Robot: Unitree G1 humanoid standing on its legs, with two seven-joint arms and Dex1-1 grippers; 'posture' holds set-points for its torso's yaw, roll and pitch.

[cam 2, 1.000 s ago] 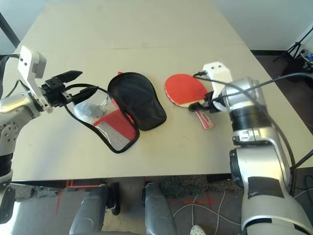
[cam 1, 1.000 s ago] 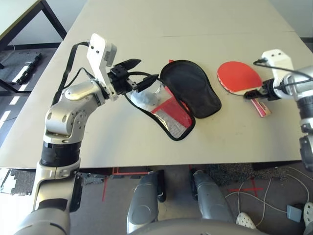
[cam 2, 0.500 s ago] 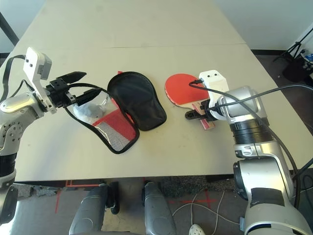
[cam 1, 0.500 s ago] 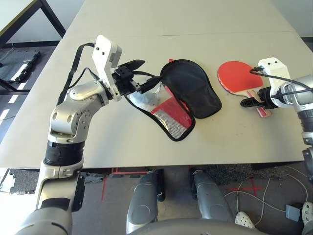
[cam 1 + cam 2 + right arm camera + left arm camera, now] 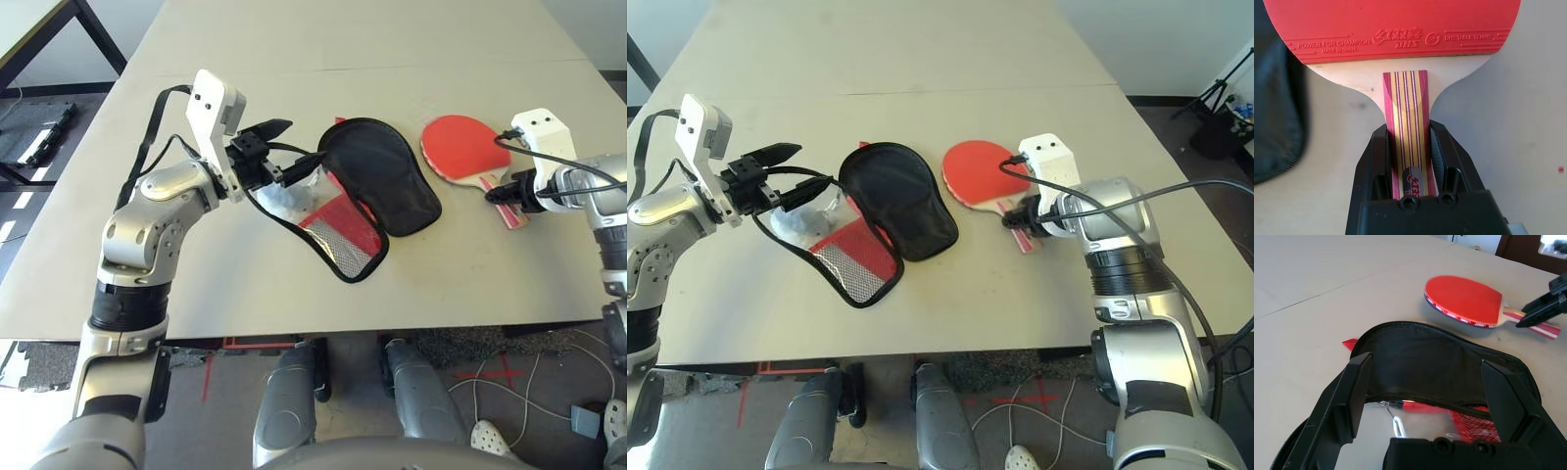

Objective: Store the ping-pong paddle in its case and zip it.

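- Right gripper [image 5: 1409,147] pinches the handle of the ping-pong paddle [image 5: 462,147]; both fingers [image 5: 1376,159] press flat against the handle's sides. The paddle lies at the right of the table [image 5: 294,39], red face up, head toward the case.
- Left gripper [image 5: 284,147] is spread wide, fingers [image 5: 1354,391] level, with nothing between them. In the left wrist view the case lies beyond the fingers; they do not grip it.
- The case sits left of centre, flap thrown open to show black lining, the red mesh half nearer the robot. It lies just beside the paddle head, not touching.
- Risk: the grasp is about mid-handle. The head's weight could pivot the blade in the fingers on lifting, so it droops or twists.
- Risk: the mouth of the case is shallow and floppy. If the left gripper does not hold the rim, the paddle's edge may push the fabric away rather than slide in.
- Risk: the blade could catch on the piping or mesh pocket and drag the whole case across the table.
- Risk: the zip cannot run if the handle sits proud of the opening.
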